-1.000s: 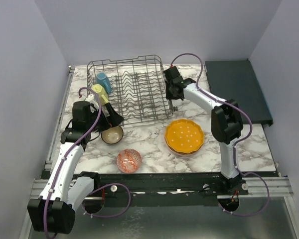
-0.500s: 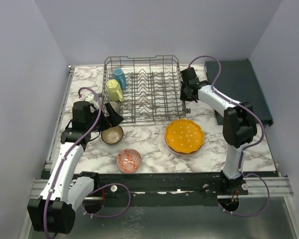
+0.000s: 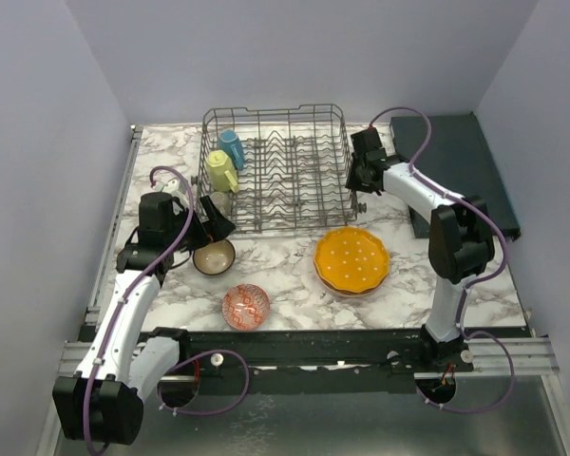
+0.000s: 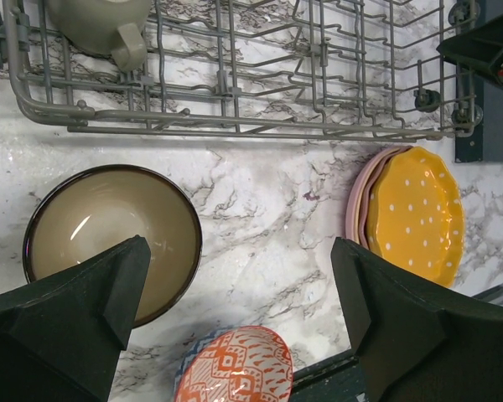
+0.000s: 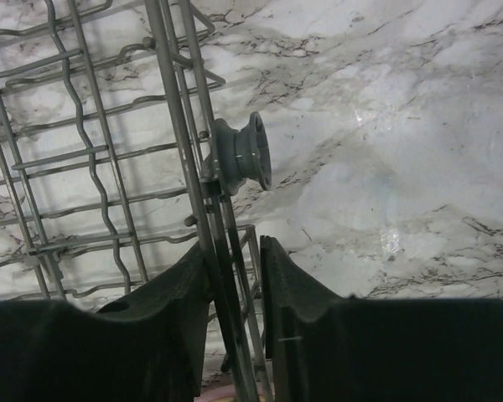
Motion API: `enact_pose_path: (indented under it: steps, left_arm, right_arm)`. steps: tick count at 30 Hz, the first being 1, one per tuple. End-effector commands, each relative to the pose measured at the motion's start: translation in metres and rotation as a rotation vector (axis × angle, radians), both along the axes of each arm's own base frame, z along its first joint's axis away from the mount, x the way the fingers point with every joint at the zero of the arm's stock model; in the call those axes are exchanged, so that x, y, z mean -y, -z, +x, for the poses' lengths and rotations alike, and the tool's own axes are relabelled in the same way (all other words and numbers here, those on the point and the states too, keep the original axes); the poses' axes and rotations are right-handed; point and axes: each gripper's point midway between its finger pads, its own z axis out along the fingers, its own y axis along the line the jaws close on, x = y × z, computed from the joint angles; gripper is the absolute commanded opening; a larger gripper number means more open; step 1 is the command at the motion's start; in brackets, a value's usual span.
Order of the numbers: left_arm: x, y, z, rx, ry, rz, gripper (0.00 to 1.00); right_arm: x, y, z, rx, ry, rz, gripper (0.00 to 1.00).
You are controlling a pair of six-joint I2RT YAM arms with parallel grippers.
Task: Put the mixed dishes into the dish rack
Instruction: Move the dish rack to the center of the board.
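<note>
Marble-patterned surface (image 3: 294,275), holding, from left to right: left gripper (image 4: 239,247), fingers spread to their widest and holding nothing, poised above the right edge of the dark brown bowl (image 4: 109,226), which sits upright just in front of the dish rack (image 3: 285,226). Red-patterned bowl (image 4: 235,368), upright, nearer the arm bases and apart from the brown one. Yellow-green mug (image 3: 218,171) and blue mug (image 3: 231,148), both already lodged in the rack's left end. Rack centre and right rows, tines bare. Orange white-dotted plate (image 3: 351,258) stacked on a pink plate (image 4: 354,209), in front of the rack's right corner, not yet loaded. Right gripper (image 5: 233,251), fingers only narrowly parted around the rack's right-hand rim wire just below a small grey wheel (image 5: 239,155); a sliver of gap shows beside the wire, so it appears to straddle rather than clamp. Dark flat tray (image 3: 451,166), far right. Handling note, as a judgement: the right gripper should widen further and back straight off the wire so the rack is not dragged; the left should then descend with one finger inside the brown bowl's rim and one outside, pinch the wall firmly, and tilt the bowl between free tines clear of the mugs.
</note>
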Motion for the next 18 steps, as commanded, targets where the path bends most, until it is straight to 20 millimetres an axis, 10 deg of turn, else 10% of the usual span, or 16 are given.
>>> enact_pose_path:
  steps: [1,18]
  left_arm:
    - [-0.005,0.007,0.002,-0.013,-0.029,0.023,0.99]
    - [-0.004,0.024,0.004,-0.086,-0.034,0.022,0.99]
  right_arm:
    - [0.015,-0.026,0.01,0.054,0.064,0.014,0.35]
    - [0.006,-0.098,-0.006,0.181,-0.022,0.1,0.51]
